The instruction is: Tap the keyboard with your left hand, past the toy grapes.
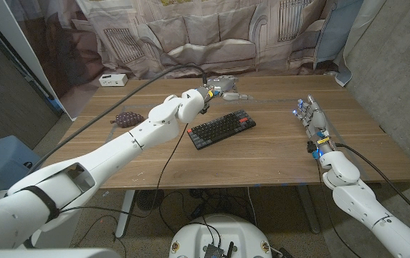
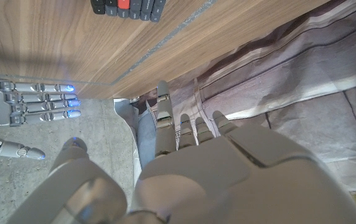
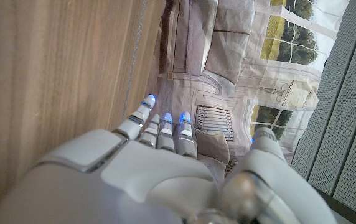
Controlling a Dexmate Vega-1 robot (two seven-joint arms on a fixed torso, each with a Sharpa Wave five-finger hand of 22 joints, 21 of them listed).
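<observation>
Your left hand point(image 1: 223, 87) hovered just beyond the keyboard point(image 1: 221, 128), fingers apart and holding nothing; the keys lay back toward you, long axis crosswise on the bench point(image 1: 277, 154).

Black flat keyboard point(image 1: 221, 128) with two red keys; dark purple toy grapes point(image 1: 128, 119) near left edge; brown wood-grain counter point(image 1: 262, 154); right hand point(image 1: 310, 117) fingertips glow blue.

looking down from the head over the whole wooden surface point(image 1: 262, 154), both arms entering from the bottom corners. riding close behind the left hand point(image 2: 228, 180), facing along its fingers point(image 2: 163, 124) past the far edge toward the draped backdrop point(image 2: 302, 81); sharing the keyboard point(image 2: 128, 7) and right hand point(image 2: 28, 102) with the head view. sitting tight behind the right hand point(image 3: 140, 180), facing along the surface toward the same backdrop.
</observation>
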